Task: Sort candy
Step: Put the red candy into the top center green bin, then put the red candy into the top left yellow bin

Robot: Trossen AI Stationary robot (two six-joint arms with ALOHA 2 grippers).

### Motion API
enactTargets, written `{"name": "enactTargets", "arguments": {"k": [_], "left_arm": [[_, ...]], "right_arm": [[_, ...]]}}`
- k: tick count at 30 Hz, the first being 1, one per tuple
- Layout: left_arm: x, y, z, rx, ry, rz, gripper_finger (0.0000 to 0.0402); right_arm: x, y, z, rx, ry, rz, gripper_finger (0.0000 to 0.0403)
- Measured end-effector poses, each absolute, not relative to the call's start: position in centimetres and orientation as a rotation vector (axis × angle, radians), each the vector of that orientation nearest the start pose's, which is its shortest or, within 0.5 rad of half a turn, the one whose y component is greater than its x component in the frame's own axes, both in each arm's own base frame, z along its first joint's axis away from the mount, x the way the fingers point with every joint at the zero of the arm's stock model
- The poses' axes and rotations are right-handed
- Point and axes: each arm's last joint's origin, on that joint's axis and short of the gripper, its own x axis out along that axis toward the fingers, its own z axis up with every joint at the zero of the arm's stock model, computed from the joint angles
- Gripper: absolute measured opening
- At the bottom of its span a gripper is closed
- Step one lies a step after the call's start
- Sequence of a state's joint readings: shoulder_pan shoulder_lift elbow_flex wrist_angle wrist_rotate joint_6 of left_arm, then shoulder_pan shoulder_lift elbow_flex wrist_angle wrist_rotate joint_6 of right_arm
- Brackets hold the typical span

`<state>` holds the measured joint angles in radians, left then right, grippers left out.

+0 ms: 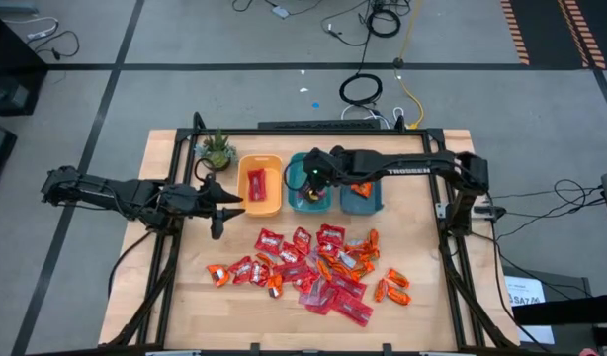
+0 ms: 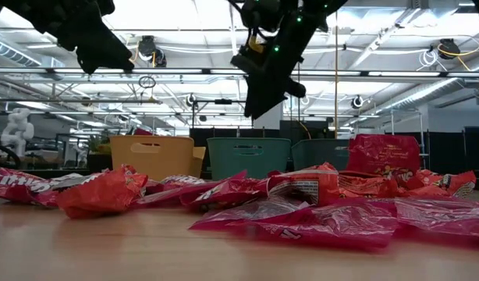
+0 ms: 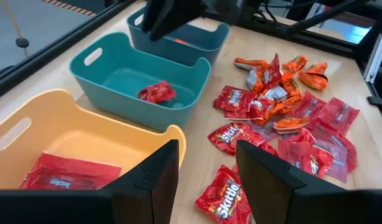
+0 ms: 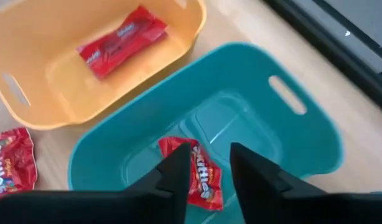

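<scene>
The right end effector [image 1: 311,178] is hovering over the middle teal bin [image 1: 310,201], its fingers [image 4: 178,177] standing apart with nothing between them. A red Skittles packet [image 4: 197,174] is lying on the floor of that bin directly below the parted fingers, clear of them. The left end effector [image 1: 222,211] is waiting above the table [image 1: 165,297] just beside the yellow bin [image 1: 260,205], its fingers also parted and empty. A long red packet is resting in the yellow bin, and an orange piece [image 1: 361,188] is showing in the far teal bin [image 1: 363,206]. The remaining candy pile [image 1: 313,265] is lying spread on the table in front of the three bins, well apart from both end effectors.
</scene>
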<state>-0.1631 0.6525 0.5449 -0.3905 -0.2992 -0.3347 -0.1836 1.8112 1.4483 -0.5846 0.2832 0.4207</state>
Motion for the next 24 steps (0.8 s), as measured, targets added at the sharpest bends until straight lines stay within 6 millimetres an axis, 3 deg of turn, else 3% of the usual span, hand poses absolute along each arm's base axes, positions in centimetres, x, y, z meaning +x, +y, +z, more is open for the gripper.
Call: {"name": "enactTargets", "arguments": {"k": [7,14,21,24], "left_arm": [[14.3,-1.3,25.1,-0.226,0.446,0.267,0.0224],[14.3,-1.4,25.2,-0.227,0.447,0.261,0.0277],[14.5,-1.4,25.4,-0.238,0.421,0.247,0.0279],[14.5,-1.5,25.5,-0.240,0.415,0.241,0.0279]], "right_arm": [[36.1,-8.6,27.9,0.325,0.823,-0.643,0.0163],[31.7,-8.1,31.5,0.326,0.871,-0.712,0.0180],[26.8,-5.2,34.8,0.299,0.860,-0.845,0.0180],[24.7,-3.2,35.1,0.318,0.816,-0.867,0.0180]]}}
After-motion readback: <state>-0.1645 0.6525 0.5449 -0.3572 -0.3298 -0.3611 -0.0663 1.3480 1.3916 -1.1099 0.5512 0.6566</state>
